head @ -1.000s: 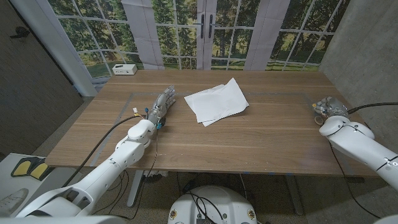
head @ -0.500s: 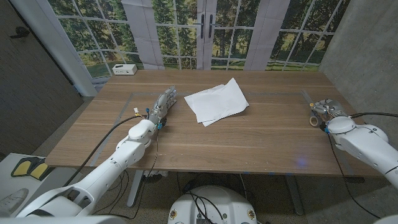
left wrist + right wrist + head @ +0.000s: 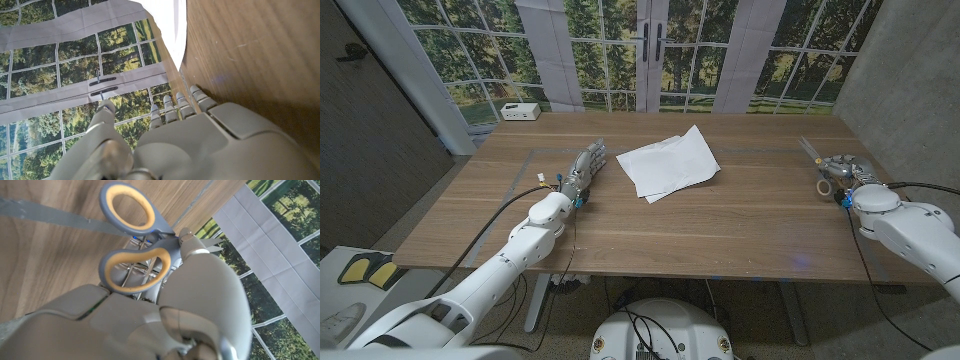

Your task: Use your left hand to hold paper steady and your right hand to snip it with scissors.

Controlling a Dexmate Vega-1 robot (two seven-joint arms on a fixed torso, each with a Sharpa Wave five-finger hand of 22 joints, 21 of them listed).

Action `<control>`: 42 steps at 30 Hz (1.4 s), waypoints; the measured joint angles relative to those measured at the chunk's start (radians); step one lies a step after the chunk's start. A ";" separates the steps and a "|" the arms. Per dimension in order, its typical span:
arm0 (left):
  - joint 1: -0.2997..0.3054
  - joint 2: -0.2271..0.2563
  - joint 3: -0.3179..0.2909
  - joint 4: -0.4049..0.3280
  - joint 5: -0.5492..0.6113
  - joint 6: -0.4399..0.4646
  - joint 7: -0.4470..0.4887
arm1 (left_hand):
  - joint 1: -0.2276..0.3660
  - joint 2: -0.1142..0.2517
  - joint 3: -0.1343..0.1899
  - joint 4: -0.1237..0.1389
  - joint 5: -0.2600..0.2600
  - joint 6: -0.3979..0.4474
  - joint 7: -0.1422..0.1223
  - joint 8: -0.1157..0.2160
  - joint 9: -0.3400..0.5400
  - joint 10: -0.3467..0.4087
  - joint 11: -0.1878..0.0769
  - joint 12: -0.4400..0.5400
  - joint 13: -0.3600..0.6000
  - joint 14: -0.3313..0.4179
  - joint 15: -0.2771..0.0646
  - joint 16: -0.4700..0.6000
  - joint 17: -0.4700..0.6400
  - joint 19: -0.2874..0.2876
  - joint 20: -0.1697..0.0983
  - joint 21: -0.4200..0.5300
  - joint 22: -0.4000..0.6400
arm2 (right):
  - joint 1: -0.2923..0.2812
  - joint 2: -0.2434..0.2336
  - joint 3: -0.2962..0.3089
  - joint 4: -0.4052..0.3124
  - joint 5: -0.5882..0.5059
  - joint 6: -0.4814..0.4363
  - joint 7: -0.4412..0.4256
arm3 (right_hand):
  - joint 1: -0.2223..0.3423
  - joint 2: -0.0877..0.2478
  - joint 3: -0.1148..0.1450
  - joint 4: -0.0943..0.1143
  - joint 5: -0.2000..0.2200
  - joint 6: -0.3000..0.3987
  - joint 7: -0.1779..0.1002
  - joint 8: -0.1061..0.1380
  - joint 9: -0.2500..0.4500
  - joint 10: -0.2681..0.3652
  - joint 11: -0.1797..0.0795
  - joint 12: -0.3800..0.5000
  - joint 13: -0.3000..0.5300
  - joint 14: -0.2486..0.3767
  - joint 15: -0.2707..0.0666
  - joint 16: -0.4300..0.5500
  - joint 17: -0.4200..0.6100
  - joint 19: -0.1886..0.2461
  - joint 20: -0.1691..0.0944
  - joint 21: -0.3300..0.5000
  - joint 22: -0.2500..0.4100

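a wall of gridded windows with trees beyond backs the wooden table (image 3: 650, 225); a small white box (image 3: 521, 111) sits just off its far left corner. the white paper (image 3: 668, 163) lies a little past the middle of the table, toward the far edge, untouched. the left hand (image 3: 582, 169) waits just beside the paper's left side, fingers extended and apart, holding nothing.

over the last second the right hand (image 3: 842, 173) has slid along the right edge toward the far side, and the scissors (image 3: 815, 160) now show beyond its fingers, blades pointing toward the far edge, angled slightly left. the right wrist view has the grey handles with orange-lined loops (image 3: 131, 235) lying right against the fingers, but whether any finger is through a loop i cannot tell.

judging by this, the task is at the pick-up stage: the scissors are grasped, and they remain well apart from the paper.
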State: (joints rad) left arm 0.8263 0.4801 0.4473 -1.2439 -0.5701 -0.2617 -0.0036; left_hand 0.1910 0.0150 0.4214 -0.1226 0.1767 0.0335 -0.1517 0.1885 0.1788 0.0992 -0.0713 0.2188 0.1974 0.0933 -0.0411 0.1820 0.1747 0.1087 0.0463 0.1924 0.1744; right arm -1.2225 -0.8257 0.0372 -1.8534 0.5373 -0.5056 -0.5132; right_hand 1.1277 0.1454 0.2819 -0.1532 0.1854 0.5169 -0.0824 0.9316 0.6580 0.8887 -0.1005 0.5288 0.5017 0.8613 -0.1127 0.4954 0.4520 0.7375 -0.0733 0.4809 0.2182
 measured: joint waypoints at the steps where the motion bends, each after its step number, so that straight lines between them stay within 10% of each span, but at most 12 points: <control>1: 0.000 0.000 0.000 0.000 0.000 0.000 0.000 | 0.000 0.000 0.000 0.000 0.000 0.000 0.000 0.000 0.000 0.000 0.000 0.000 0.000 0.000 0.000 0.000 0.000 0.000 0.000 0.000 0.000 | -0.001 0.000 0.001 -0.001 0.004 0.003 0.001 | -0.003 -0.003 0.000 0.000 0.000 0.000 0.000 0.000 -0.004 0.000 0.000 -0.003 -0.004 0.000 0.000 -0.004 -0.001 -0.003 -0.003 0.001 0.000; 14: 0.000 -0.001 0.003 -0.002 0.003 0.004 0.001 | -0.004 0.004 0.000 0.000 0.000 0.000 0.000 0.000 0.000 0.005 -0.005 0.000 0.000 0.005 0.005 0.000 0.000 0.000 0.000 0.000 0.000 | -0.016 0.036 0.037 -0.010 0.099 0.070 0.022 | -0.005 -0.018 0.000 0.000 -0.005 0.055 -0.030 -0.020 -0.047 0.038 -0.022 -0.039 -0.065 -0.085 0.026 -0.085 -0.021 -0.101 0.011 -0.001 -0.007; 26: 0.000 -0.001 0.003 -0.004 0.004 0.006 0.001 | -0.009 -0.001 0.000 0.000 0.000 0.000 0.000 0.000 0.000 0.009 -0.002 0.000 0.000 0.005 0.005 0.000 0.000 0.000 0.000 0.000 0.000 | -0.037 0.074 0.060 -0.037 0.118 0.086 0.023 | -0.007 -0.022 -0.027 0.021 -0.008 0.055 -0.034 -0.006 -0.070 0.064 -0.024 -0.076 -0.126 -0.257 0.055 -0.168 -0.026 -0.371 0.063 -0.103 -0.032; 42: -0.003 -0.002 0.008 -0.005 0.006 0.009 -0.004 | -0.009 -0.001 -0.004 0.004 0.000 0.000 0.000 0.000 -0.002 0.009 -0.002 0.000 0.000 0.005 0.005 0.000 0.000 0.000 0.000 0.000 0.000 | -0.062 0.105 0.071 -0.070 0.219 0.175 0.003 | -0.023 -0.005 -0.039 0.017 -0.012 0.024 -0.065 0.009 -0.071 0.075 -0.028 -0.093 -0.148 -0.285 0.055 -0.190 -0.033 -0.417 0.088 -0.134 -0.042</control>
State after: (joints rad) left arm 0.8232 0.4780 0.4551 -1.2489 -0.5646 -0.2528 -0.0076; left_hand 0.1819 0.0136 0.4173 -0.1185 0.1767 0.0336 -0.1516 0.1885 0.1767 0.1081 -0.0731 0.2188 0.1974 0.0985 -0.0358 0.1820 0.1744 0.1086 0.0462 0.1924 0.1744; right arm -1.2847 -0.7203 0.1085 -1.9235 0.7564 -0.3301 -0.5105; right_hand 1.1051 0.1404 0.2428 -0.1365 0.1732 0.5412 -0.1473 0.9405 0.5868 0.9632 -0.1287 0.4355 0.3539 0.5762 -0.0572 0.3053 0.4191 0.3204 0.0150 0.3471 0.1765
